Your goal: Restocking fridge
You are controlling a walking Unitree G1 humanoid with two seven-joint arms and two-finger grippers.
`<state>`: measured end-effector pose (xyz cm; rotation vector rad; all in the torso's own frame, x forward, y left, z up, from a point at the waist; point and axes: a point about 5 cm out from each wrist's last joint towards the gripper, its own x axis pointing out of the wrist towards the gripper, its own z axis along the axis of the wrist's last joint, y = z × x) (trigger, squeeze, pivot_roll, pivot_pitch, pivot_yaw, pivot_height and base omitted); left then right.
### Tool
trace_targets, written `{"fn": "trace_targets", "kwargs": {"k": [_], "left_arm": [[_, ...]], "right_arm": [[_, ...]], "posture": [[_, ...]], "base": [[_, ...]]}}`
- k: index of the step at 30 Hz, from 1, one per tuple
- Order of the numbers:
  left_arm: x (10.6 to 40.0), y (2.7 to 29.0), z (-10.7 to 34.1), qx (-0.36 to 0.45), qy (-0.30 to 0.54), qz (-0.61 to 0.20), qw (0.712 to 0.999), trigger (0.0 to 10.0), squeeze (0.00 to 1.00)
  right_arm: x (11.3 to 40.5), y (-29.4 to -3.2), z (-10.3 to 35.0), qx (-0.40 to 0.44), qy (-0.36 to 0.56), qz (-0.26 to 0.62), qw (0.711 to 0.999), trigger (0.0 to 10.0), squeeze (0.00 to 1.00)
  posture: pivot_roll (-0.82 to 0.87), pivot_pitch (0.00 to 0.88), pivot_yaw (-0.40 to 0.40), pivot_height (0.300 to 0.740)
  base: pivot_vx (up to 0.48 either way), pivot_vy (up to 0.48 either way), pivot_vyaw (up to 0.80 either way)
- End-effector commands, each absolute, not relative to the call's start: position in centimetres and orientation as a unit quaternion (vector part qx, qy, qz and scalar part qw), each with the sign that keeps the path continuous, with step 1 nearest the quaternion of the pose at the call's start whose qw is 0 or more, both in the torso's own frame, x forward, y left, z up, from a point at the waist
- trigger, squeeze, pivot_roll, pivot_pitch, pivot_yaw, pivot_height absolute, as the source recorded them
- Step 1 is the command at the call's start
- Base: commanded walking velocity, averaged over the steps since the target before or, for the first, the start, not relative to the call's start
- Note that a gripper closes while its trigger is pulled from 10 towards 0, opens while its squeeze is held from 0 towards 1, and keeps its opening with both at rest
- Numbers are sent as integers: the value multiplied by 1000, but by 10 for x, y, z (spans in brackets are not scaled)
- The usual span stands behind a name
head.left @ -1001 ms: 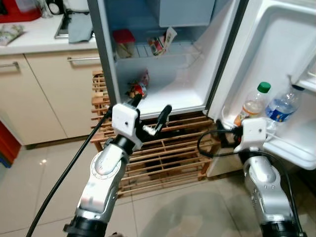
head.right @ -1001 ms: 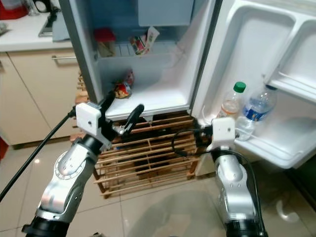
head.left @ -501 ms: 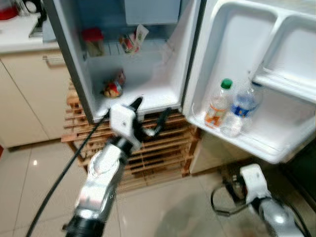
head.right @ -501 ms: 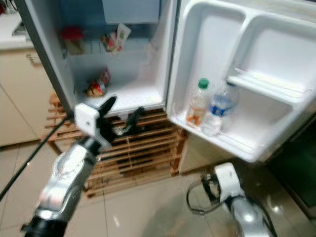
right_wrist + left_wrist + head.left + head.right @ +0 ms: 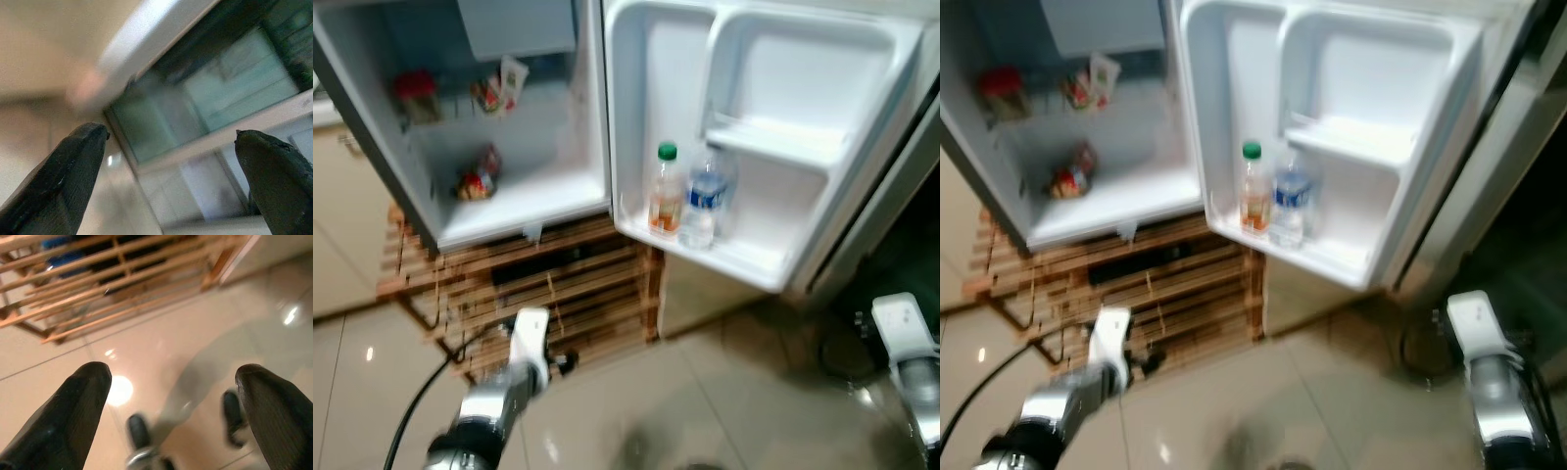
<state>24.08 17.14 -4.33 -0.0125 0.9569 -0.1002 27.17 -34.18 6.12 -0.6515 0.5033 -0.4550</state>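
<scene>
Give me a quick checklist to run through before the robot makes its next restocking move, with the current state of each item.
1. Fridge door open: ok, swung wide.
2. Door shelf has room: ok, an orange-drink bottle with green cap and a water bottle stand upright at one end, the rest is bare.
3. Left gripper free: ok, fingers apart, nothing between them, pointing at the floor.
4. Right gripper free: ok, fingers apart, nothing held.
5. Next item to stock located: cannot tell.
6. View steady: not ok, head views are blurred.
</scene>
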Motion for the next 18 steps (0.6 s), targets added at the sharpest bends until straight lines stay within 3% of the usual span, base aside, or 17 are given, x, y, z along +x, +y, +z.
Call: {"fn": "trace_targets", "kwargs": {"k": [1, 3, 5, 11, 12, 17, 18], "left_arm": [[244, 168, -43, 18, 457, -59, 887, 10000, 0], [243, 163, -47, 21, 469, -63, 881, 10000, 0], [243, 163, -47, 21, 469, -63, 881, 10000, 0], [249, 167, -45, 42, 451, -59, 890, 10000, 0], [249, 172, -45, 54, 447, -57, 891, 10000, 0], [247, 178, -47, 65, 448, -54, 890, 10000, 0], [244, 182, -49, 80, 453, -54, 886, 10000, 0]], "right_arm": [[278, -343, 68, -324, 229, -225, 890, 10000, 0], [309, -331, 92, -302, 188, -231, 906, 10000, 0], [309, -331, 92, -302, 188, -231, 906, 10000, 0], [345, -300, 119, -259, 129, -199, 936, 10000, 0], [355, -284, 122, -220, 116, -169, 954, 10000, 0], [361, -263, 118, -181, 113, -109, 971, 10000, 0], [363, -247, 114, -170, 112, -56, 977, 10000, 0]], "posture": [[-153, 0, 47, 740], [-147, 0, 44, 740], [-147, 0, 44, 740], [-125, 0, 41, 740], [-116, 0, 38, 740], [-111, 0, 35, 740], [-110, 0, 36, 740]], "base": [[0, 0, 0], [0, 0, 0], [0, 0, 0], [0, 0, 0], [0, 0, 0], [0, 0, 0], [0, 0, 0]]}}
